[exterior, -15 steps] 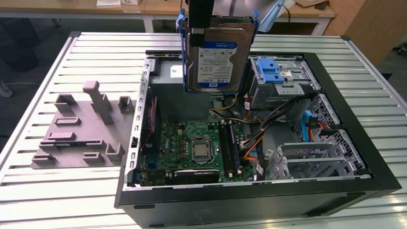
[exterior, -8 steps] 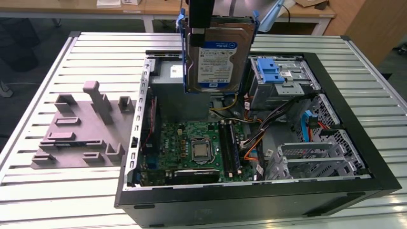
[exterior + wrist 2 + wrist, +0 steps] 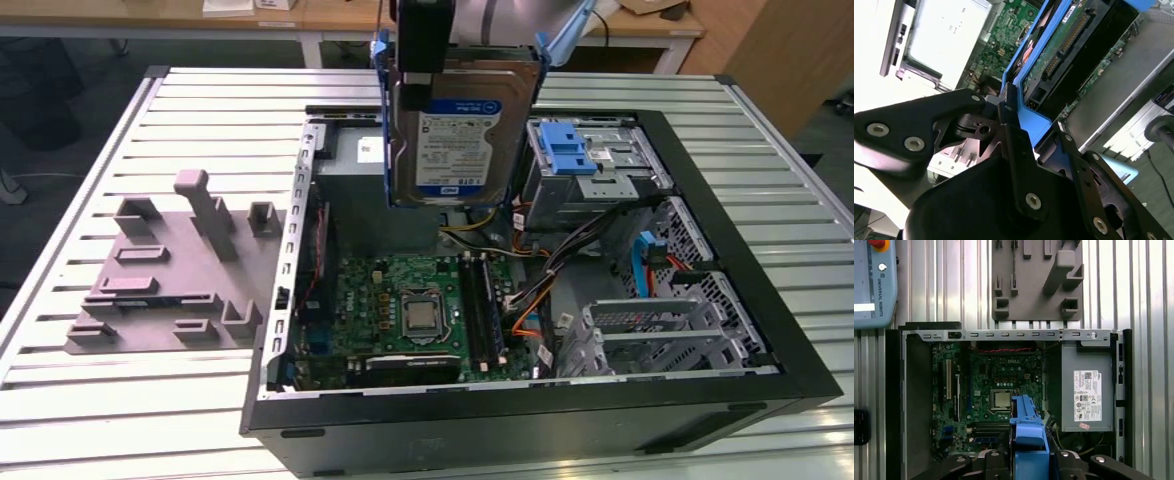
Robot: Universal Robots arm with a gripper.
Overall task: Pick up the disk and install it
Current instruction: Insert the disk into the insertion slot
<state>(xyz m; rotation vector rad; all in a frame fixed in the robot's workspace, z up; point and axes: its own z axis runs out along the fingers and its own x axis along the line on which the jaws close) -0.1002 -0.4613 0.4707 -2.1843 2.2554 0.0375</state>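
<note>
Above the open computer case (image 3: 534, 425), the disk (image 3: 461, 130) hangs upright by its blue carrier frame, which the gripper (image 3: 1030, 119) clamps between its closed fingers (image 3: 1015, 145). Inside the case sit the motherboard (image 3: 414, 310) and the grey power supply (image 3: 1086, 385). Beside the case, a grey fixture plate (image 3: 160, 275) lies on the slatted table (image 3: 107, 420).

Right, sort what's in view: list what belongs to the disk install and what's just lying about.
In the job:
the disk, held upright
the gripper, shut on it
the open computer case beneath it

Just there:
the grey fixture plate on the table
the teach pendant
the power supply box inside the case
</note>
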